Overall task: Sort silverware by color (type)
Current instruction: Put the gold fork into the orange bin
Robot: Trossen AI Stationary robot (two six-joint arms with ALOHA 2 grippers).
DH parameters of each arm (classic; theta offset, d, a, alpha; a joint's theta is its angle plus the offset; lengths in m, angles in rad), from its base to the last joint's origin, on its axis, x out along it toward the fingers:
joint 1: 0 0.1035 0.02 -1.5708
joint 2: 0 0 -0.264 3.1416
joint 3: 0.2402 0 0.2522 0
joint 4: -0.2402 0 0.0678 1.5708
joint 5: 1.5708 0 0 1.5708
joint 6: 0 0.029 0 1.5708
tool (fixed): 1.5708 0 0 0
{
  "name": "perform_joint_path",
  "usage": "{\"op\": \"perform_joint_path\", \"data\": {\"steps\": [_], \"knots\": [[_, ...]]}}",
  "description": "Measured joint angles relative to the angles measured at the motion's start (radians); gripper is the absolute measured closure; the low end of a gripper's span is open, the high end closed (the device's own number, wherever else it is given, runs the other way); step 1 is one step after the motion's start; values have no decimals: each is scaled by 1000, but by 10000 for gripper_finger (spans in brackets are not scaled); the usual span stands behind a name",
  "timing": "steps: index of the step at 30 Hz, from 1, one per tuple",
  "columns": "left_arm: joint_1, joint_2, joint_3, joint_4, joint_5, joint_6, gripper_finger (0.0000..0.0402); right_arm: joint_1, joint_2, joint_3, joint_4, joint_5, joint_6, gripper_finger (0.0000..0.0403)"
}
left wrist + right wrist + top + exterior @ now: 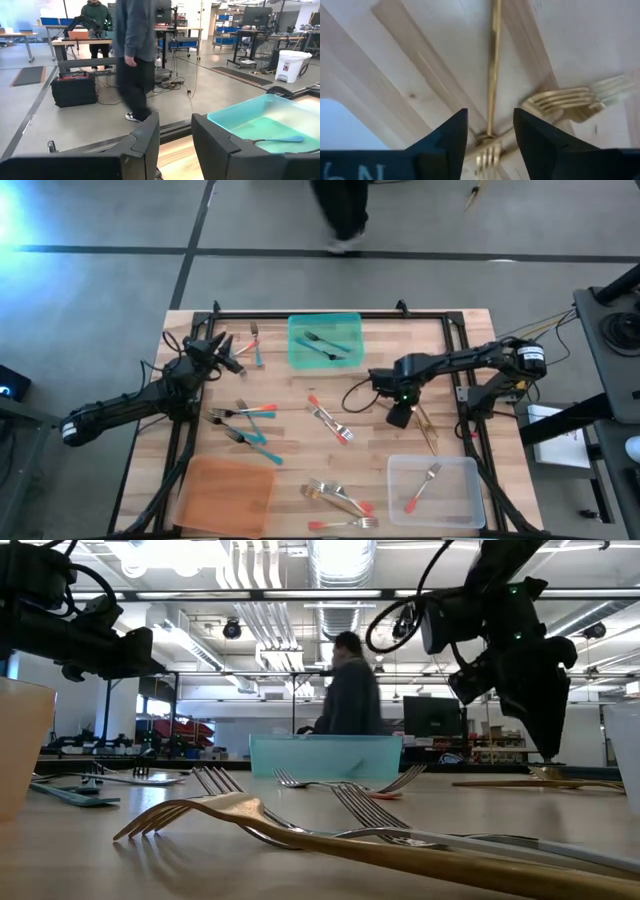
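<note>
My right gripper (399, 417) (490, 115) points down, open, just above a few all-gold forks (425, 428) (493, 65) that lie crossed on the wood at the table's right; one fork's handle shows in the gap between the fingers. My left gripper (222, 345) (175, 125) waits level at the far left, open with nothing in it. Two teal-handled forks (325, 345) lie in the teal tray (296, 330). A red-handled fork (422, 488) lies in the clear tray (470, 470). More silverware (245, 415) (330, 420) (340, 502) lies loose mid-table and near the front edge.
An orange tray (225, 495) sits at the near left. A teal-handled fork (257, 345) lies beside my left gripper. A black frame (330, 315) borders the table. A person (135, 55) walks past beyond the far edge.
</note>
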Motion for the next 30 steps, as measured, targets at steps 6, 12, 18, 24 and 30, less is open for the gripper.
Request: {"op": "perform_joint_path", "data": {"steps": [6, 12, 18, 24, 30], "knots": [[0, 0, 0, 0, 0, 0, 304, 15, 0, -15, 32, 34, 42, 261], [0, 0, 0, 0, 0, 0, 304, 15, 0, -72, 69, 26, 67, 254], [0, 0, 0, 0, 0, 0, 304, 15, 0, -100, 94, 19, 85, 260], [0, 0, 0, 0, 0, 0, 304, 17, 0, -104, 136, 19, 86, 262], [0, 0, 0, 0, 0, 0, 304, 45, 19, -119, 170, 19, 87, 262]]}}
